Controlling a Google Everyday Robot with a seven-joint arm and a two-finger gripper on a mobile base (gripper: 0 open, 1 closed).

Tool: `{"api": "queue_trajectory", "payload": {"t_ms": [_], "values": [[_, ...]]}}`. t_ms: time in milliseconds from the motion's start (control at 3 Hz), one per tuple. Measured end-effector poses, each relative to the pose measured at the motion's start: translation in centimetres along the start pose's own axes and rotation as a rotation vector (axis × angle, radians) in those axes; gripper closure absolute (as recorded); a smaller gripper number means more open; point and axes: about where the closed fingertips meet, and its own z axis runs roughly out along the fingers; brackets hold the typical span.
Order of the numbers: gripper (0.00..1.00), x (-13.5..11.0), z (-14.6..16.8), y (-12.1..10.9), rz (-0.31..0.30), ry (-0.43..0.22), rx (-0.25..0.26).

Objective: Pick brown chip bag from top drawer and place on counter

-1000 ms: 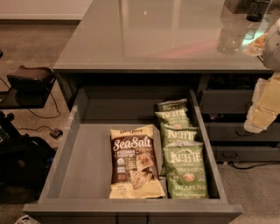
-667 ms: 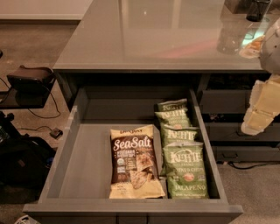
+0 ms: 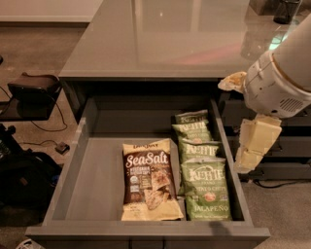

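Observation:
The brown chip bag (image 3: 148, 180), labelled Sea Salt with a cream lower edge, lies flat in the open top drawer (image 3: 73, 175), left of centre. Several green Kettle bags (image 3: 204, 189) lie in a row against its right side. My gripper (image 3: 250, 155), cream coloured, hangs from the white arm (image 3: 277, 82) just outside the drawer's right wall. It is above and to the right of the green bags, apart from the brown bag, and holds nothing that I can see. The grey counter (image 3: 160, 44) lies behind the drawer.
A dark cup (image 3: 286, 9) stands at the counter's far right corner. Closed drawer fronts (image 3: 291, 146) sit to the right, behind the arm. A black box (image 3: 34, 90) and cables lie on the floor at the left.
The arm has swung left and further into view, bringing the gripper closer to the drawer's right wall. The bags have not moved.

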Motion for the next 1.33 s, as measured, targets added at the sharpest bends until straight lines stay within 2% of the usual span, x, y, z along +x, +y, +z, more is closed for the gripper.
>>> {"api": "queue_trajectory", "payload": {"t_ms": [333, 667, 1000, 1333], "values": [[0.00, 0.0, 0.0, 0.0, 0.000, 0.000, 0.000], [0.00, -0.8, 1.8, 0.8, -0.027, -0.019, -0.040], [0.00, -3.0, 6.1, 1.7, -0.073, -0.108, -0.089], [0.00, -5.3, 10.3, 0.7, -0.087, -0.175, -0.079]]}}
